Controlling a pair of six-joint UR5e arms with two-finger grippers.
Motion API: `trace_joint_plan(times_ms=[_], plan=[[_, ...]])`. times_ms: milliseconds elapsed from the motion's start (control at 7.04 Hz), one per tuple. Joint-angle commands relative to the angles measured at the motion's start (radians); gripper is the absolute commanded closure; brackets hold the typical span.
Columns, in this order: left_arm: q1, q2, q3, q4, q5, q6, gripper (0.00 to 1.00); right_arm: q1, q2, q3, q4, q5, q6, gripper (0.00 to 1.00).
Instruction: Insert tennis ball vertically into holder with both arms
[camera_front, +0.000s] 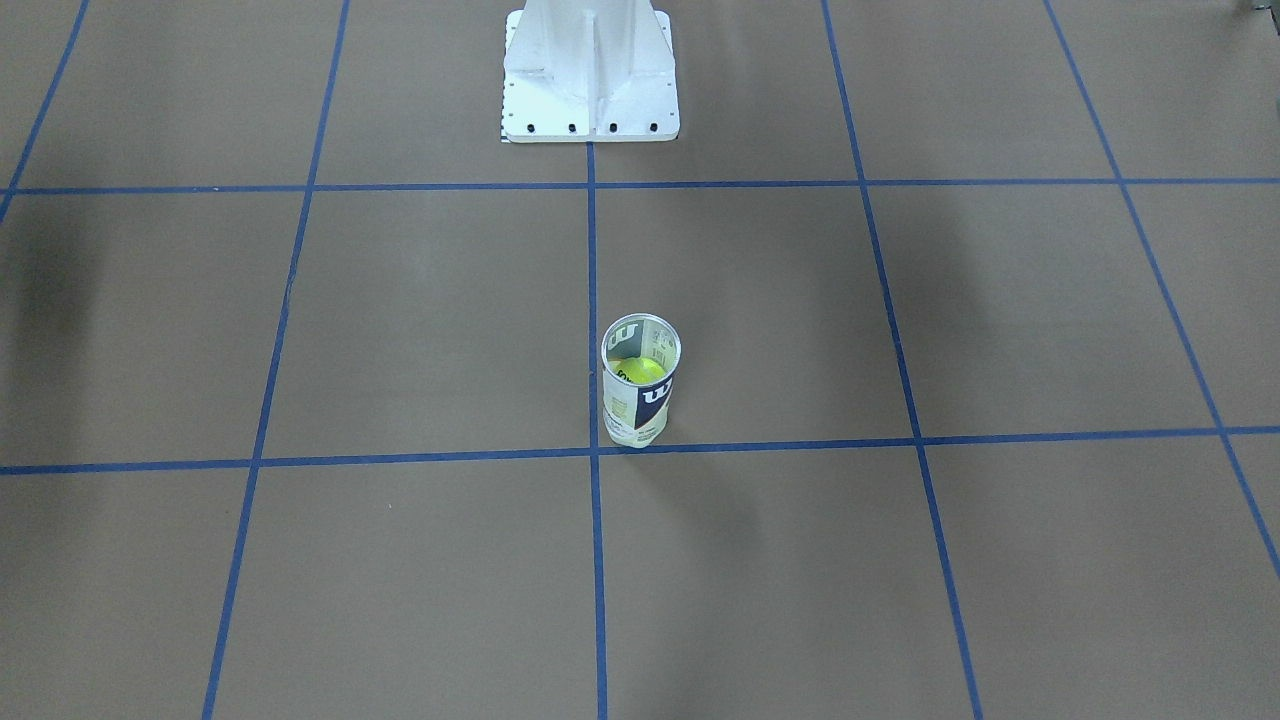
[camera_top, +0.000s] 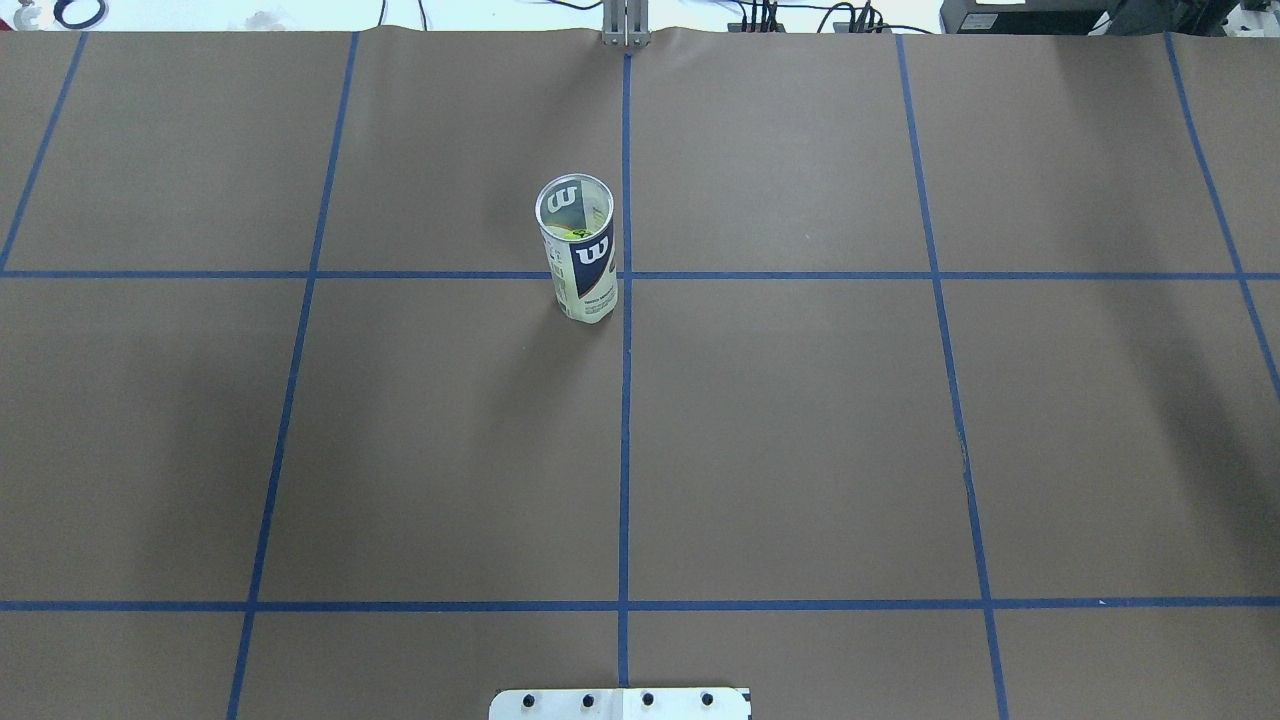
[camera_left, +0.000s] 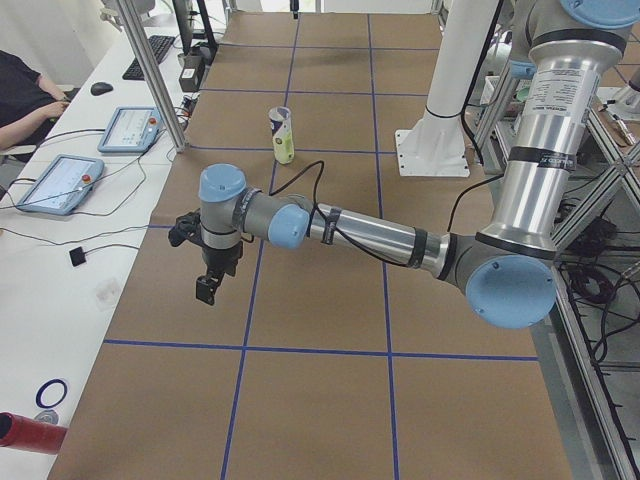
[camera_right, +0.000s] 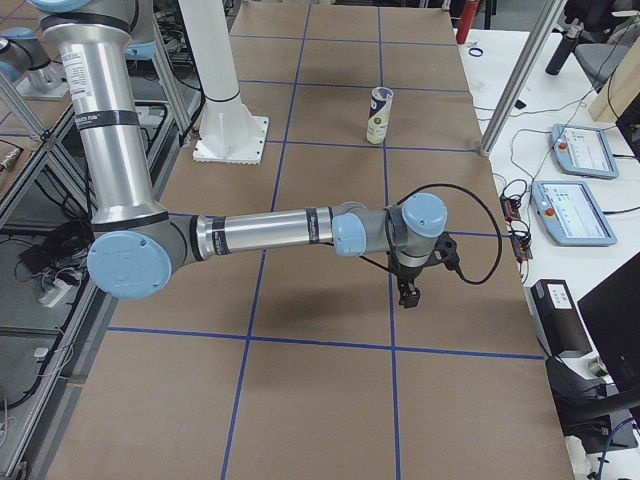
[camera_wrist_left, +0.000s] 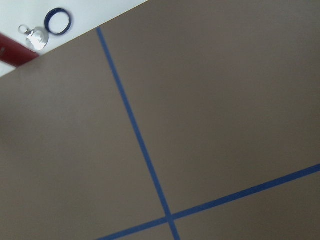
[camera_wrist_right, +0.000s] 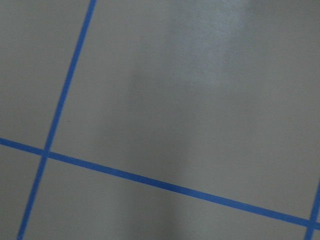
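Observation:
The holder (camera_front: 640, 385) is a clear tube with a white and navy label. It stands upright and open-topped near the table's middle, and shows in the overhead view (camera_top: 580, 255) and both side views (camera_left: 283, 135) (camera_right: 378, 115). A yellow-green tennis ball (camera_front: 640, 372) sits inside it. My left gripper (camera_left: 207, 290) hangs well above the table far from the holder, near the left end. My right gripper (camera_right: 408, 296) hangs over the right end. Each shows only in a side view; the left is open, but I cannot tell if the right is open or shut.
The white pedestal base (camera_front: 590, 75) stands at the robot's side of the table. Tablets (camera_left: 60, 185) (camera_right: 570, 210) lie on a side table beyond the far long edge, across from the base. A red cylinder (camera_left: 25, 435) and a blue ring (camera_wrist_left: 58, 22) lie off the same far edge. An operator (camera_left: 25, 95) sits there.

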Motion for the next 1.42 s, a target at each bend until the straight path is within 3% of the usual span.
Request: trace_joint_plan(times_ms=[0, 142, 568, 852, 1278], plan=[[-0.007, 0.049, 0.038, 0.010, -0.054, -0.023, 0.00, 0.026, -0.049, -0.043, -0.059, -0.021, -0.073, 0.01], [-0.013, 0.053, 0.032, 0.013, -0.182, -0.029, 0.00, 0.037, -0.051, -0.077, -0.041, -0.020, -0.084, 0.01], [-0.054, 0.050, 0.020, 0.131, -0.185, -0.020, 0.00, 0.078, -0.057, -0.068, -0.019, 0.006, -0.058, 0.01], [-0.073, 0.125, -0.049, 0.150, -0.185, -0.013, 0.00, 0.078, -0.056, -0.062, -0.020, 0.022, -0.053, 0.01], [-0.073, 0.136, -0.039, 0.205, -0.186, -0.013, 0.00, 0.078, -0.056, -0.059, -0.025, 0.023, -0.022, 0.01]])
